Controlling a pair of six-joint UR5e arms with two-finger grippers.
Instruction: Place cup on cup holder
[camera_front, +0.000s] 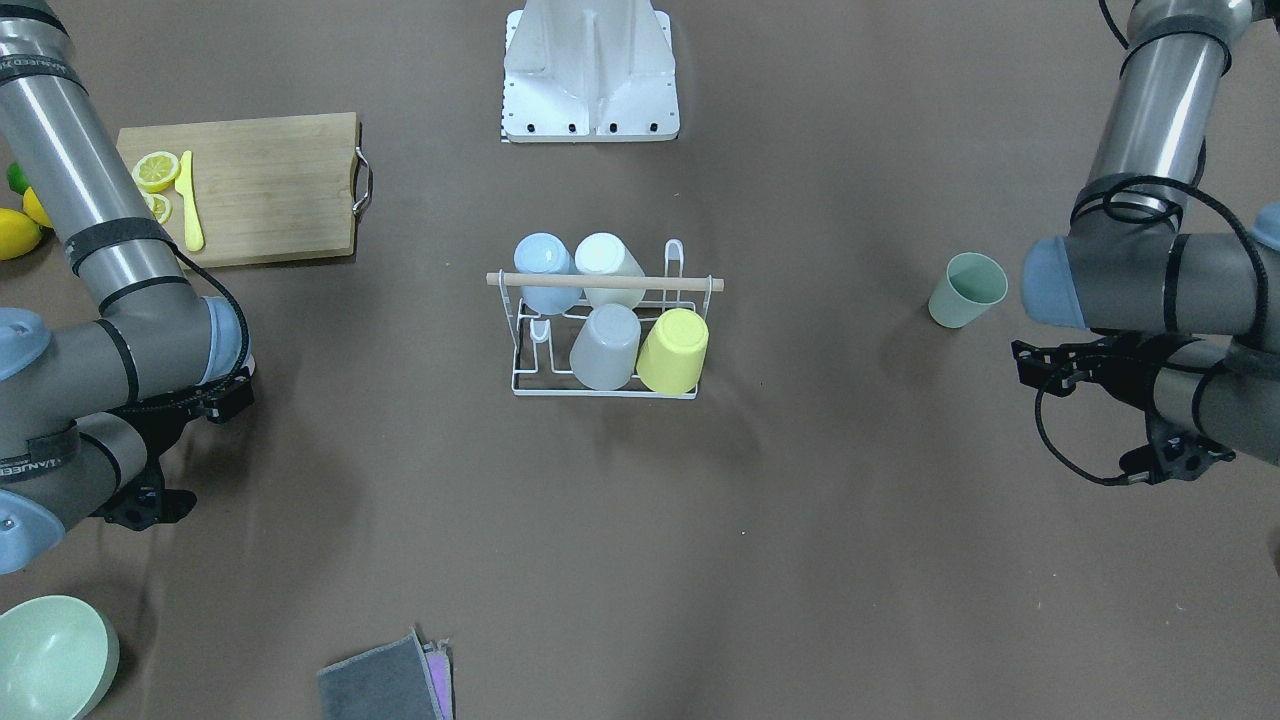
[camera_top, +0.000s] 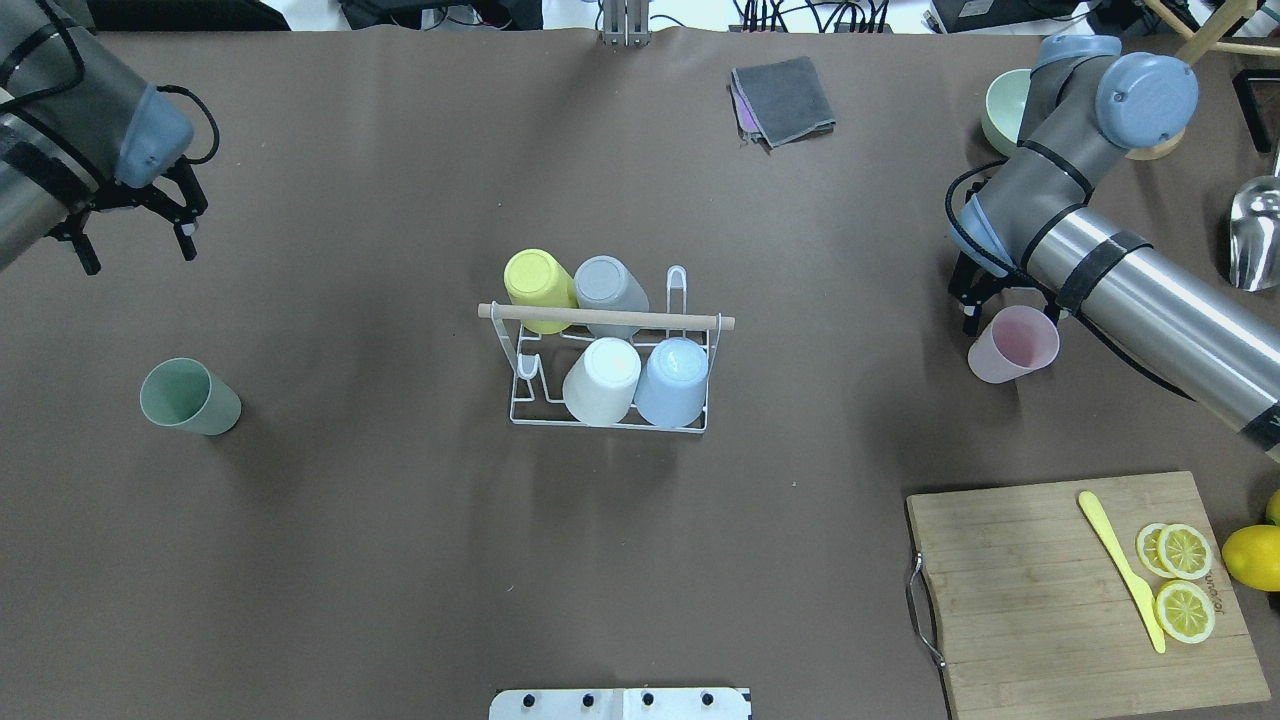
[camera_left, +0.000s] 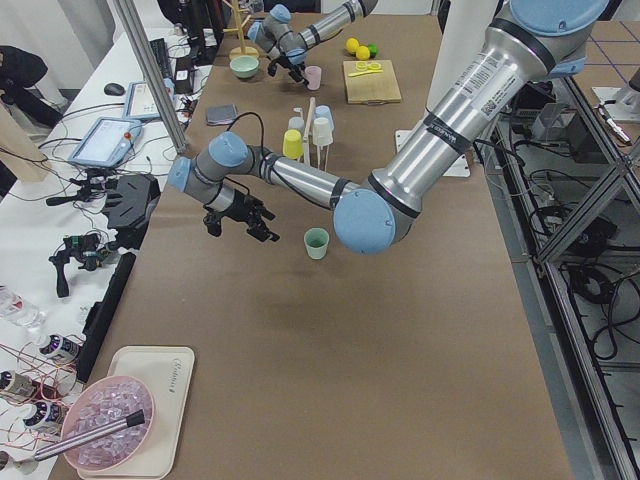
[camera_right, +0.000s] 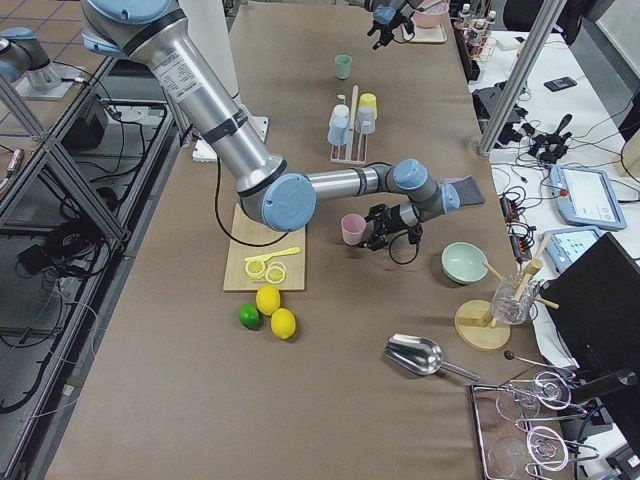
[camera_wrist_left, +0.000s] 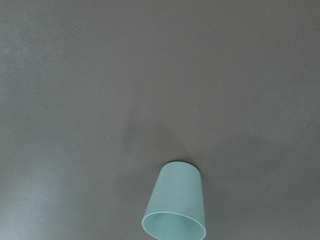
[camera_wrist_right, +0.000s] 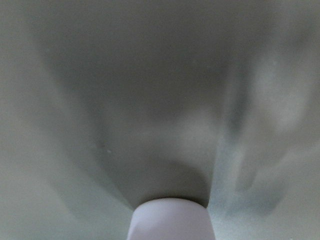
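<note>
The white wire cup holder (camera_top: 700, 424) with a wooden rod handle (camera_top: 610, 318) stands mid-table and carries a yellow, a grey, a white and a blue cup, all upside down. A green cup (camera_top: 190, 397) stands upright on the table to its left and also shows in the left wrist view (camera_wrist_left: 175, 205). My left gripper (camera_top: 135, 250) hangs open and empty beyond it. A pink cup (camera_top: 1012, 345) stands upright at the right. My right gripper (camera_top: 975, 305) is open just behind it, not holding it. The pink cup's base fills the bottom of the blurred right wrist view (camera_wrist_right: 170, 220).
A wooden cutting board (camera_top: 1030, 590) with lemon slices and a yellow knife lies near right, with a whole lemon (camera_top: 1250, 557) beside it. A grey cloth (camera_top: 785, 98), a green bowl (camera_top: 1000, 110) and a metal scoop (camera_top: 1255, 230) lie at the far side.
</note>
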